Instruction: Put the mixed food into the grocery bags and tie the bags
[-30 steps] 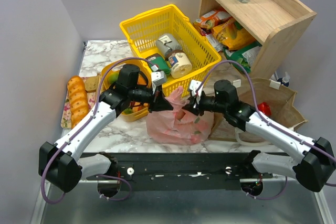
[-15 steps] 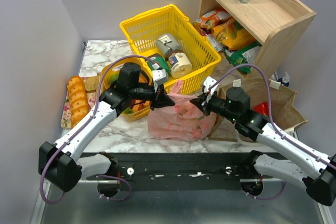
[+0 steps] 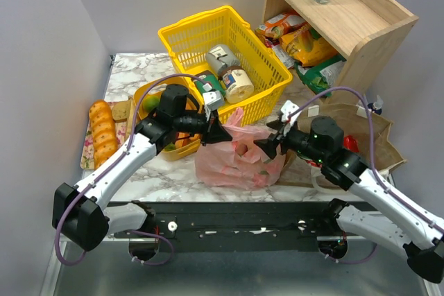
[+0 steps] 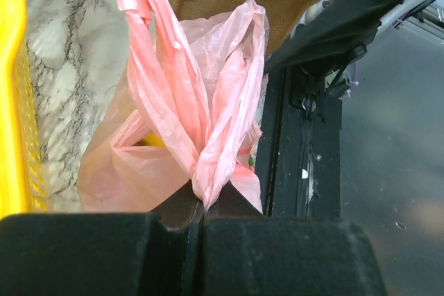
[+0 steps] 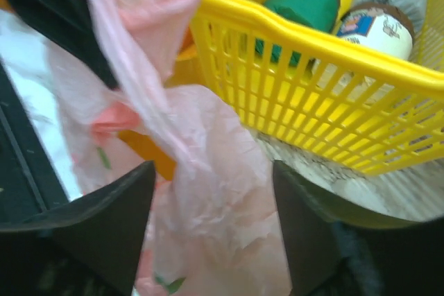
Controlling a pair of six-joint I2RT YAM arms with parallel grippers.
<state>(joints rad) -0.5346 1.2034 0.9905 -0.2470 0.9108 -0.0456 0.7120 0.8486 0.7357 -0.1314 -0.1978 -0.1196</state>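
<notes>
Beside pink bag [image 3: 232,164], basket [image 3: 194,20] with tins [image 3: 239,86]

Thin translucent plastic, crinkled and slightly shiny, of pink bag [image 3: 232,164]. Glossy yellow plastic mesh of basket [image 3: 182,32] — smooth marble-look bench [image 3: 135,71], matt pale wood shelf [image 3: 361,15], matt brown paper bag [image 3: 378,140].

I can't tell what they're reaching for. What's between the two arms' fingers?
The pink bag, seen in the top view. The left fingers pinch its handle; the right fingers stand open beside it.
</notes>
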